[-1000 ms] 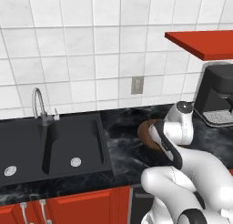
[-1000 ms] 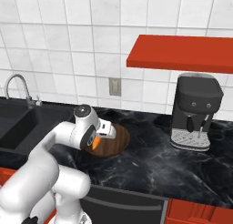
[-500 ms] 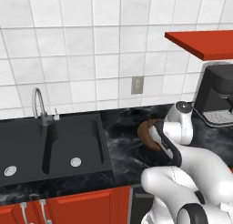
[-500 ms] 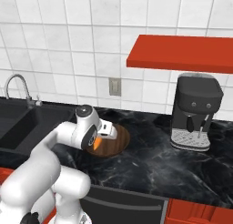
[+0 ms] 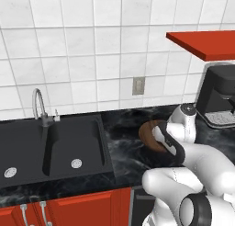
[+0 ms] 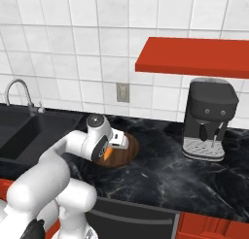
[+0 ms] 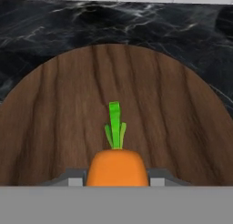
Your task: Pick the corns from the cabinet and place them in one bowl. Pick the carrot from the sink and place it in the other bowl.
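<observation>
My gripper (image 7: 117, 178) is shut on the carrot (image 7: 117, 166), a small orange root whose green top points away from the hand. It hangs just above the dark brown wooden bowl (image 7: 59, 114). From the right base view the carrot (image 6: 108, 154) shows as an orange patch under the hand (image 6: 113, 146), over the brown bowl (image 6: 127, 153) on the black counter. The bowl (image 5: 148, 135) is partly hidden behind my arm in the left base view. The red shelf board (image 6: 194, 56) is up on the wall. The corns and the pale bowl are out of view.
A black double sink (image 5: 46, 147) with a curved silver tap (image 5: 39, 105) lies left of the bowl. A dark coffee machine (image 6: 209, 119) stands on the counter under the shelf, right of the bowl. Red cabinet fronts run below the counter edge.
The hand with the carrot has edged slightly further over the brown bowl. The base and the other things have stayed put.
</observation>
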